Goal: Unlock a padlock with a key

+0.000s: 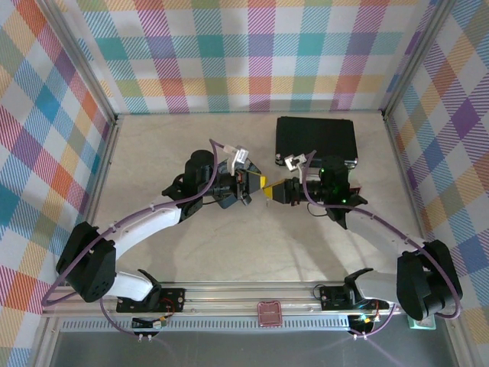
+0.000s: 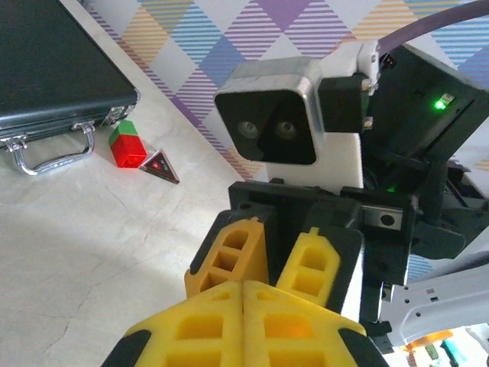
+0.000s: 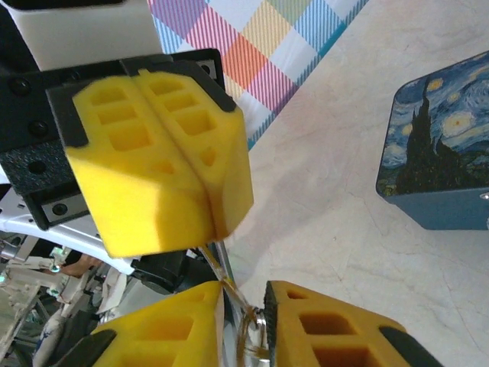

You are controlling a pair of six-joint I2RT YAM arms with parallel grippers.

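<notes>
From above, the two arms are meeting over the middle of the desk [image 1: 176, 267], the left hand [image 1: 246, 189] and right hand [image 1: 273, 191] pointing tip to tip and nearly touching, just in front of the black case [image 1: 315, 141]. The padlock is too small to pick out here.

In the left wrist view, the left hand [image 2: 243, 294] is pressing its yellow fingers flat together, and the right hand [image 2: 271, 260] is facing it with a slim gap between its fingers.

In the right wrist view, the left hand [image 3: 195, 168] is again showing no gap, and a thin strip is coming out from under it. The right hand [image 3: 244, 294] is standing narrowly apart with a wire ring [image 3: 250, 336] sitting in that gap; I cannot tell whether it is clamping it. The painted tin [image 3: 443, 153] is lying off to the side.

I judge the thin strip with the wire ring to be at this meeting point, passing from the left hand to the right. The next move is calling for the right hand to close, then the left to let go.
</notes>
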